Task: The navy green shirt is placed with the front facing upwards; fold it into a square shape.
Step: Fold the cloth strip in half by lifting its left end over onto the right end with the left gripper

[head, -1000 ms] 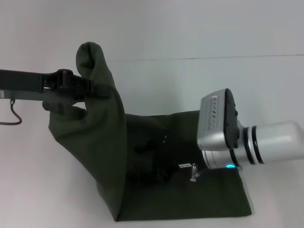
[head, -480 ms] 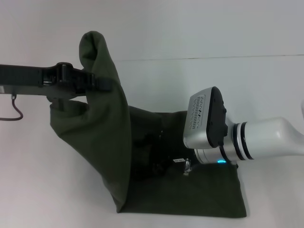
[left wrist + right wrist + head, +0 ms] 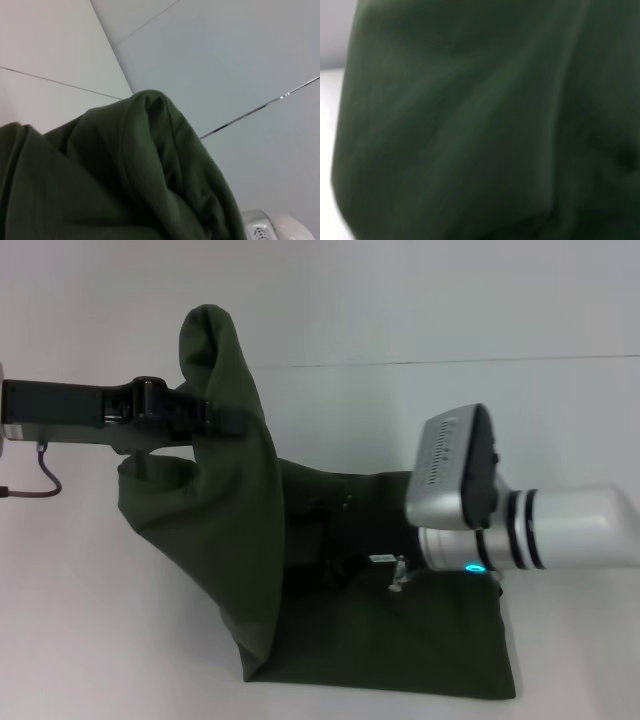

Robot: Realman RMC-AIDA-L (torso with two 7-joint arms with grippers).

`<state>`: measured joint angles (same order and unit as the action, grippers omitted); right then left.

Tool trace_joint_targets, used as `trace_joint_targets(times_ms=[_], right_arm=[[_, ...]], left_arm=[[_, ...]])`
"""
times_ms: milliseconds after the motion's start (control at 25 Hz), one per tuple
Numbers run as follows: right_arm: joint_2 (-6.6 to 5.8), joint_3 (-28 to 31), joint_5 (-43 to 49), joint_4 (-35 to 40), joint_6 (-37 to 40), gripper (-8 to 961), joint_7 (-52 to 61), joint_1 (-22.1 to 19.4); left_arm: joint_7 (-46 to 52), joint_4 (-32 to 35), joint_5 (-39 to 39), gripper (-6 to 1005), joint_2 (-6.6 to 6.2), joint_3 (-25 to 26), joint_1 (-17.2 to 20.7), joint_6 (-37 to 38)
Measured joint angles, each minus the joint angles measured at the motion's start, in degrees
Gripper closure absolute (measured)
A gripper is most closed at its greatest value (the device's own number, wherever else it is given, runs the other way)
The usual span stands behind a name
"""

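Head camera looks down; both wrist cameras sit close against the shirt.

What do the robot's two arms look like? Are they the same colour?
Yes, both are white. The left arm is mostly out of view behind its long, flat, black gripper, with a thin dark cable looping beneath it. The right arm is a rounded white tube with black rings, a boxy silver-and-black wrist block and a small glowing blue light.

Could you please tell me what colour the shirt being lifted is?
The shirt is plain dark olive green, clearest in the head view.
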<state>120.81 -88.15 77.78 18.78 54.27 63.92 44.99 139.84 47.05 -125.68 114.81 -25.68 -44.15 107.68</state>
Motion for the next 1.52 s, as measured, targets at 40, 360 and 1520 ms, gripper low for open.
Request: trace_joint_targets(times_ms=[40, 360, 1520], right_arm=[[-0.21, 0.15, -0.50, 0.97, 0.33, 158, 0.06, -1.15], [-0.80, 9.63, -1.14, 6.23, 0.42, 158, 0.04, -10.07], [-0.67, 40.69, -1.23, 2.54, 2.97, 158, -4.42, -13.54]], left_arm=[[-0.16, -0.26, 0.00, 899, 0.05, -0.07, 0.06, -0.35], [-1.12, -1.26, 0.09, 899, 1.69, -1.17, 0.20, -1.91], [-7.49, -14.27, 8.69, 854, 9.43, -13.30, -0.97, -15.47]])
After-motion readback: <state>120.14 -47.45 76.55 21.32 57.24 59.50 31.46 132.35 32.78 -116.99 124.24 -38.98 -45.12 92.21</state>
